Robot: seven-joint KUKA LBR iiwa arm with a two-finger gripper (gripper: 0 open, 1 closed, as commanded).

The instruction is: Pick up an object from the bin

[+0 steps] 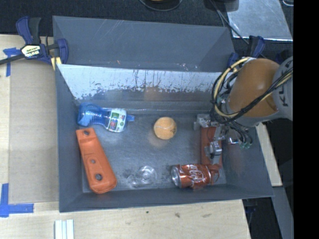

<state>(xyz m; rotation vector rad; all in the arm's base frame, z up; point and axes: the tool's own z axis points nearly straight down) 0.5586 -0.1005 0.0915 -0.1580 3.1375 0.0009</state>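
The gripper (215, 147) hangs just behind the right end of the squashed red can (194, 176) — I cannot tell if it is wide or narrow. The can lies on its side by the near wall of the bin (149, 203), long way left to right. I think it is the closest thing to grab — the orange ball (164, 128) sits farther off, up and left of the can.
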